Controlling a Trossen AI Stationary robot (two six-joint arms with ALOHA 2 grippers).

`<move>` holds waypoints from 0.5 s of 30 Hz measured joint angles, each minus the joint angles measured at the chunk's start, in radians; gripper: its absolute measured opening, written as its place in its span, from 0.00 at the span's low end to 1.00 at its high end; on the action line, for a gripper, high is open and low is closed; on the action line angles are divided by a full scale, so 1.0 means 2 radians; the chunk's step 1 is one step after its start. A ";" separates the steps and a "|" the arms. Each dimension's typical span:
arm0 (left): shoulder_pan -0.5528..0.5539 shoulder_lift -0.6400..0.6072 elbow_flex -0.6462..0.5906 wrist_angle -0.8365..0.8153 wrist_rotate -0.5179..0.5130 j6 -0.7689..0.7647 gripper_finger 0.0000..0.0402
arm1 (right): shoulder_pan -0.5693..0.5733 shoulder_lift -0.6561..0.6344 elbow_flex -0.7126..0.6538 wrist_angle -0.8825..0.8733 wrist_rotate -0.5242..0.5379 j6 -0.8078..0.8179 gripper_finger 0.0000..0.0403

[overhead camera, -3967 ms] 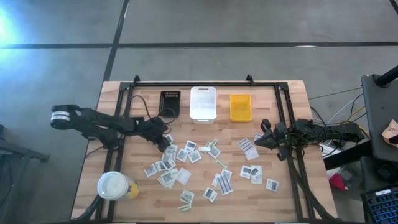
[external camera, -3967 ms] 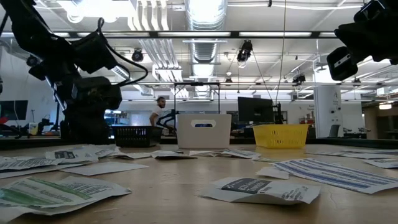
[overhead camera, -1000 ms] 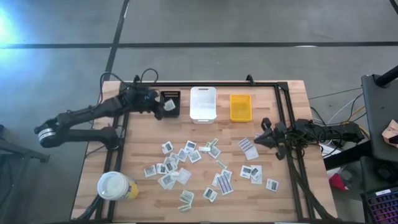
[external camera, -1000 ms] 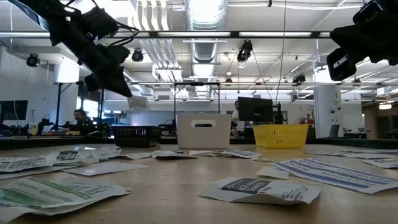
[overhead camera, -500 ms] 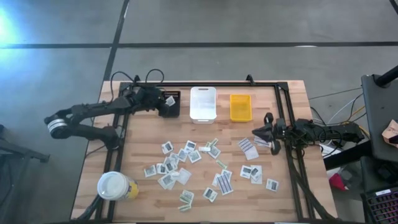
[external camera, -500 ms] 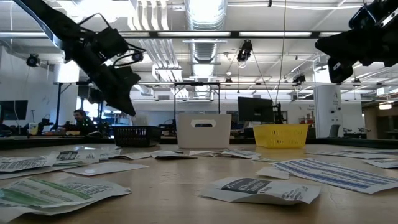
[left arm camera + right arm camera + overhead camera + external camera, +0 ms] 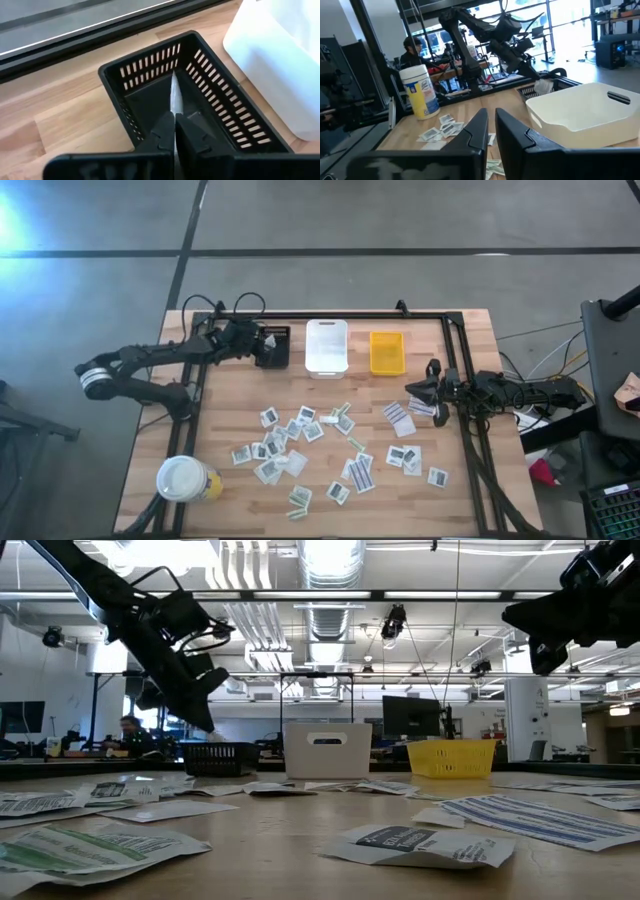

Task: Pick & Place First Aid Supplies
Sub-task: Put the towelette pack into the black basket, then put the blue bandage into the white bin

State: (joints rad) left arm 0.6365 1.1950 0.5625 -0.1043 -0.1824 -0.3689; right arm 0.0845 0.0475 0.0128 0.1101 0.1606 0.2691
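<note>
Many first aid supplies (image 7: pixel 300 435), small flat packets, lie scattered over the middle of the table. My left gripper (image 7: pixel 266 344) hangs over the black bin (image 7: pixel 275 350) at the far left, shut on one white packet (image 7: pixel 174 95). In the left wrist view the fingers (image 7: pixel 192 132) point down into the black bin (image 7: pixel 150 70). My right gripper (image 7: pixel 418 392) waits at the table's right side, above the packets. Its fingers (image 7: pixel 475 130) are shut to a thin slit with nothing between them. My left gripper pinches the white packet between its two fingers; the packet shows edge-on. Its free end (image 7: pixel 173 87) sticks out past the fingertips into the black bin's opening. The fingers slant downward from the table's left. Whether the packet touches the bin's floor, I cannot tell.
A white bin (image 7: pixel 327 346) and a yellow bin (image 7: pixel 387 352) stand in a row right of the black one at the far edge. A large white-lidded cup (image 7: pixel 185 478) stands at the near left corner. A black frame rail (image 7: pixel 330 314) runs behind the bins.
My left gripper has risen and moved over the black bin, now shut on the packet, which points into the bin. My right gripper has swung its tip a little toward the table's far edge.
</note>
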 joint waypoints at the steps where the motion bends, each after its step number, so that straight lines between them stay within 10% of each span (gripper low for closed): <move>1: 0.000 0.000 0.000 0.000 0.000 0.000 0.04 | 0.000 0.000 0.000 0.000 0.000 0.000 0.10; 15: 0.002 -0.002 0.049 -0.017 0.004 0.059 0.26 | 0.000 0.000 0.033 -0.009 0.039 0.000 0.26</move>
State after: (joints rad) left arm 0.6407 1.1912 0.6597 -0.1383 -0.1734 -0.2510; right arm 0.0843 0.0475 0.0783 0.0924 0.2390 0.2694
